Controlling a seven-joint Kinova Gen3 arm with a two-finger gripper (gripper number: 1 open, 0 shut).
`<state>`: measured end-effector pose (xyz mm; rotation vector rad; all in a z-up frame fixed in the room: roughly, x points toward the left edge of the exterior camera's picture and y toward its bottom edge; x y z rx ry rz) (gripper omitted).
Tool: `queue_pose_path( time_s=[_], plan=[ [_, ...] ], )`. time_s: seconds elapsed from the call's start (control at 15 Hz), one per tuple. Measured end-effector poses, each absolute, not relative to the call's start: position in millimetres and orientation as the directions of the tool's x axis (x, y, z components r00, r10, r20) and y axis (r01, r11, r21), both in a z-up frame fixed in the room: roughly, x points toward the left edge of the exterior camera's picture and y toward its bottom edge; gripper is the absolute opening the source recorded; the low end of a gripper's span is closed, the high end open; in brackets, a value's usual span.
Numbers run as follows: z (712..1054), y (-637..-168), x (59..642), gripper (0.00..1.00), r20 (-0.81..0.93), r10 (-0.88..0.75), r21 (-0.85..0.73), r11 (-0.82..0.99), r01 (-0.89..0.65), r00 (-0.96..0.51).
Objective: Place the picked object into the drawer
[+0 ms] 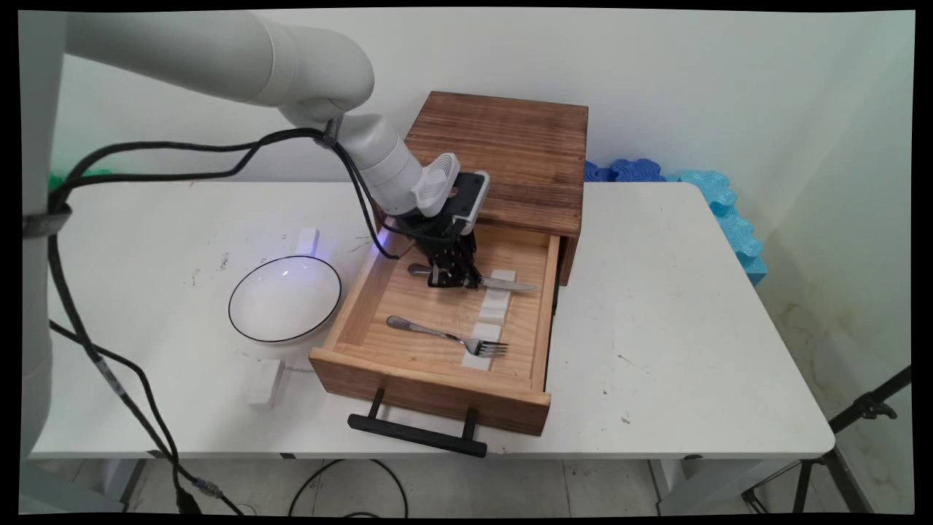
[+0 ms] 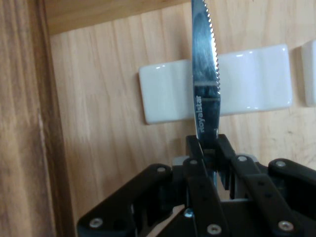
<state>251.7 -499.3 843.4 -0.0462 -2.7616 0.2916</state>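
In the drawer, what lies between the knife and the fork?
Parts of their two white rests on bare drawer floor, between knife and fork; main view shows it.

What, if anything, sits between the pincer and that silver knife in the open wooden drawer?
Nothing visible. The black two-finger pincer is already shut on the silver serrated table knife, whose blade lies across a white ceramic rest inside the pale wooden drawer.

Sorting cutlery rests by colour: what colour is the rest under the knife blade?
White and glossy, the rest under the knife; clearest in the hand view.
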Motion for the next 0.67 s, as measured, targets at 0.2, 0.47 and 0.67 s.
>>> queue_pose_path(
  time_s=[0.2, 0.47, 0.67],
  plan=[
    [839.2, -499.4, 251.3, 0.0, 0.351, 0.071, -0.207, 0.978, -0.003, -0.934],
    [833.9, -500.2, 250.8, 1.0, 0.353, 0.073, -0.206, 0.978, -0.001, -0.933],
    [830.0, -501.9, 250.6, 1.0, 0.354, 0.075, -0.207, 0.978, 0.0, -0.932]
  ],
)
